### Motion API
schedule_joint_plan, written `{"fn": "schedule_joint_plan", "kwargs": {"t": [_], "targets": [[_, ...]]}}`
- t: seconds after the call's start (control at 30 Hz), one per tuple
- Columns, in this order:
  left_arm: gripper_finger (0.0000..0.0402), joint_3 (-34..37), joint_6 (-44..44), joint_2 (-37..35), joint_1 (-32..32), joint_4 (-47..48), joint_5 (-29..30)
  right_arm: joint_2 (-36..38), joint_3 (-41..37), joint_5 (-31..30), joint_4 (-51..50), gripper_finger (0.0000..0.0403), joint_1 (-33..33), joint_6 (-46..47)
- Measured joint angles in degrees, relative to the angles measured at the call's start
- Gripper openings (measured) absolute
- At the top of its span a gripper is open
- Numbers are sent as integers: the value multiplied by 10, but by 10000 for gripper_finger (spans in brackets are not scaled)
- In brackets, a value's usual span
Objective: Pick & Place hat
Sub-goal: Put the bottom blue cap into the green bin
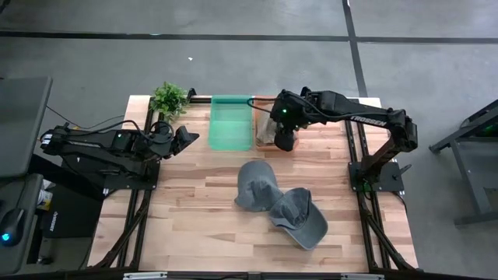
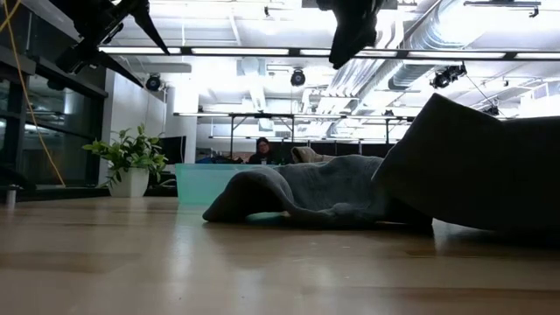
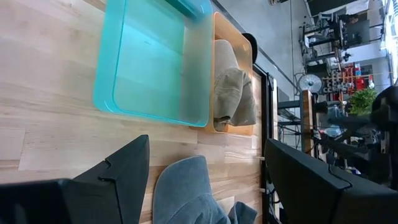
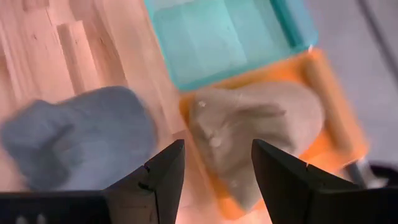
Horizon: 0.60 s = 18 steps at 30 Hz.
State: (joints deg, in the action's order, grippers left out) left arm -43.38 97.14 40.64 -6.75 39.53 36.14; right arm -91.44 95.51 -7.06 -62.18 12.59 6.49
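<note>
Here the right gripper [image 1: 284, 140] is hovering above the orange bin [image 4: 339, 124] at the far side of the table [image 1: 194, 225], with its fingers [image 4: 155, 180] spread apart and holding nothing. In the right wrist view the khaki hat [image 4: 255, 137] is lying in that bin, showing in the gap between the two fingertips and well below them, untouched. The left gripper [image 1: 184, 138] is waiting over the left part of the table, just beside the teal bin [image 1: 231, 123], and its fingers [image 3: 124, 174] are standing wide apart as well, gripping nothing.

Three hats are showing in all. One is the khaki hat, crumpled in the orange bin, with its soft crown folded over on itself. The other two are lying on the bare wood nearer the front: a grey-blue cap [image 1: 255, 185] toward the middle, and a second grey cap [image 1: 299, 218] touching it on the side nearer the front right corner, its brim pointing away from the first one. Both are looking slumped and flattened, of faded grey fabric. In the low view they are rising as dark folded mounds across the boards.

Two bins are sitting side by side, touching; the teal one is holding nothing. One small potted plant [image 1: 169, 99] is standing at the far left corner of the table.
</note>
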Motion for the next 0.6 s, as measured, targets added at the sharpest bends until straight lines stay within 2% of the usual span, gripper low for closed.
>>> {"fn": "schedule_joint_plan", "kwargs": {"t": [0.1,0.27,0.6], "targets": [[275,0,0,0,0,0,0,0,-5,41,1,183,0,42],[275,0,0,0,0,0,0,0,-7,87,-7,183,-3,58],[275,-1,-2,14,0,-1,-5,0,-7,90,-112,184,-9,92]]}}
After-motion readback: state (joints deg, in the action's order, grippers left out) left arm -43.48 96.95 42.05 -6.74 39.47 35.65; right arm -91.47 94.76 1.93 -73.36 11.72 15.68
